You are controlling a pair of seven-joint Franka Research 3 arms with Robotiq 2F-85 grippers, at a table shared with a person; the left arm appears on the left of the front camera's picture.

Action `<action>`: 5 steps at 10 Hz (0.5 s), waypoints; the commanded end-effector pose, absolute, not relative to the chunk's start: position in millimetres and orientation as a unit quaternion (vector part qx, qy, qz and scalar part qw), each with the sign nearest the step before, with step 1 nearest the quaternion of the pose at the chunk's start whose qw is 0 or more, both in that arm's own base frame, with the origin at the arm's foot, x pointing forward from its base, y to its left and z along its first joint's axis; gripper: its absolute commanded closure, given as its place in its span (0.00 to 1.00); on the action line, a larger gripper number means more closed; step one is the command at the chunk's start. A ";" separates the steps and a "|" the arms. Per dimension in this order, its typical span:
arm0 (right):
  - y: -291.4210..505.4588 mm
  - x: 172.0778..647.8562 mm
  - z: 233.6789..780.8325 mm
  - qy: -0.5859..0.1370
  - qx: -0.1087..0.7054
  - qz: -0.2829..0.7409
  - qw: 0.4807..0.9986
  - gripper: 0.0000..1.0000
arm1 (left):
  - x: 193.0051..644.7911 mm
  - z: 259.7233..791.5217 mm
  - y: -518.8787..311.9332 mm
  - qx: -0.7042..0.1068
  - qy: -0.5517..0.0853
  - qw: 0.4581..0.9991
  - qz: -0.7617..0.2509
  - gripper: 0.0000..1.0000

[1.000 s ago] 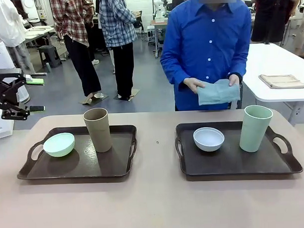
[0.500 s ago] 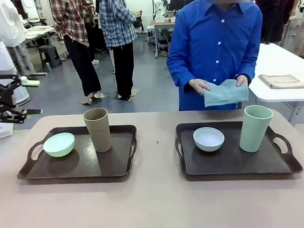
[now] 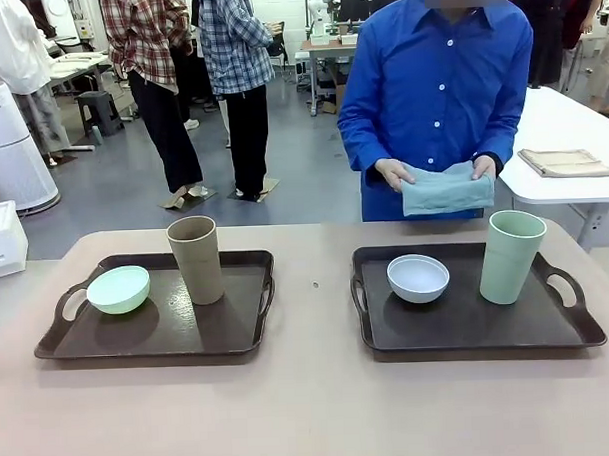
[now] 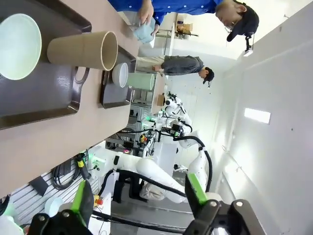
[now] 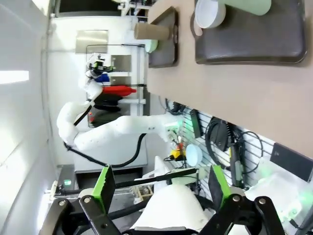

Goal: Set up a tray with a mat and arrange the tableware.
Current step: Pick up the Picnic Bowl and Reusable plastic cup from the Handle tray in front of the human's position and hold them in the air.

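Left jaws released: green pads spread wide with nothing between them, back off the near edge of the bench. Right jaws likewise slack, right pads wide apart, nothing gripped.

All tableware sits upright on two dark brown trays with raised rims, cut-out end handles and a matte, faintly pebbled floor.
- left tray: mint green bowl at the left end. The tan brown cup is just right of it, toward the far rim, not touching.
- right tray: pale grey-blue bowl left of centre, pale green cup toward the right end, well apart.

Bowls are round, shallow, smooth and matte. Cups are tall, handleless and taper slightly to the base. Bench top is smooth beige with rounded corners.

At the far side a person in a blue shirt holds a folded cloth, grey-green and soft, in both hands, clear of the trays.

The left wrist view, rolled sideways, looks into the mint bowl and the tan cup's mouth. The right wrist view catches cables hanging under the bench's near edge.
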State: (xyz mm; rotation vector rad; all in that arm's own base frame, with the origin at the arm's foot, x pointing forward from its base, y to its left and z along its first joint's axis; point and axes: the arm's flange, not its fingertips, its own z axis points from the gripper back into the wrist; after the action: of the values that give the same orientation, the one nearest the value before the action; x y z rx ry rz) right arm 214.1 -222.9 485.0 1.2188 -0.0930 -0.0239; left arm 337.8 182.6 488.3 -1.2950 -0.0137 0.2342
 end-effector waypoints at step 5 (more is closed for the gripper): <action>-222.9 214.1 485.0 -0.044 0.572 -0.011 0.819 0.00 | 337.8 488.3 182.6 -0.602 -0.006 0.791 0.109 0.00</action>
State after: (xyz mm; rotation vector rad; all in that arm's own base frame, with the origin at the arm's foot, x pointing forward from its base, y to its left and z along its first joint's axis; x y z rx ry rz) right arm 216.7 -225.2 488.3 1.2198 -0.0816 -0.0260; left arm 341.6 183.9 488.3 -1.2971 -0.0037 0.2304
